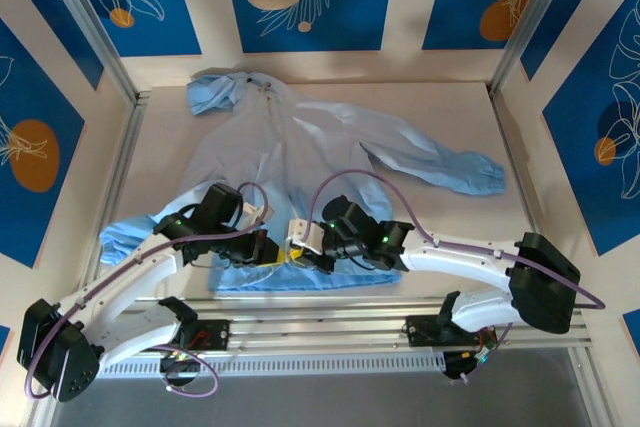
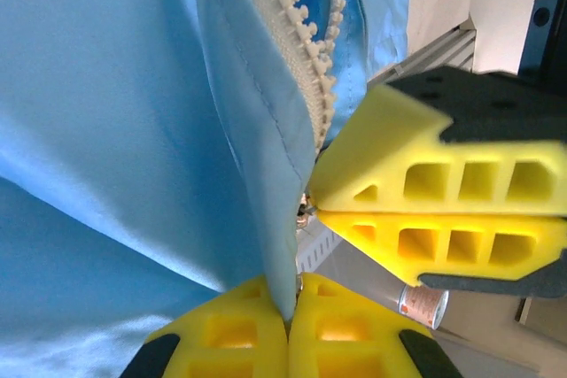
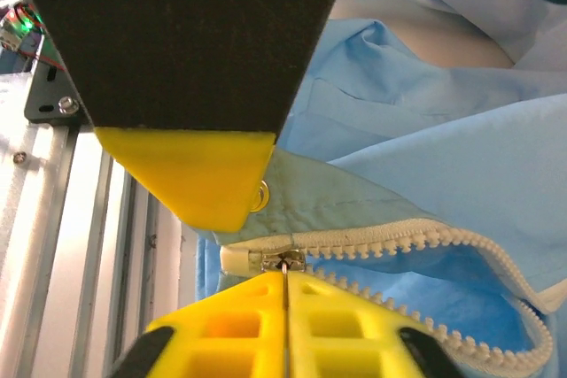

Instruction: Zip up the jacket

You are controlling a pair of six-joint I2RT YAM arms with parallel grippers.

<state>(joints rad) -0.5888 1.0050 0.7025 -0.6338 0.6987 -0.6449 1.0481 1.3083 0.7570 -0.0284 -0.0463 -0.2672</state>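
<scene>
1. The jacket (image 1: 300, 147) lies flat on the table (image 1: 440, 112) in the middle of the top view. Its hood (image 1: 225, 92) is at upper left and one sleeve (image 1: 440, 167) trails off right. The hem (image 1: 245, 280) sits at lower middle, right where both my grippers meet.
2. My left gripper (image 2: 288, 307) has its fingers pressed together on the fabric edge just beside the zipper's bottom end. The thin cloth disappears between the pads at the bottom of the left wrist view.
3. My right gripper (image 3: 285, 282) is clamped on the little metal slider (image 3: 282, 262), bottom centre of the right wrist view.
4. The zipper (image 3: 416, 238) has chunky off-white plastic teeth. The two rows splay apart toward the right of that view, so I'd say barely anything is zipped.
5. Handling-wise, the fabric looks thin, light and floppy, a bit slick with a soft sheen, and it's wrinkled everywhere. I reckon it'll bunch up and ride along with the slider unless the hem is held taut.
6. Best holds, imo: the slider for pulling, and the hem beside the zipper base for anchoring. The slider is tiny, so slipping off it seems the main risk.
</scene>
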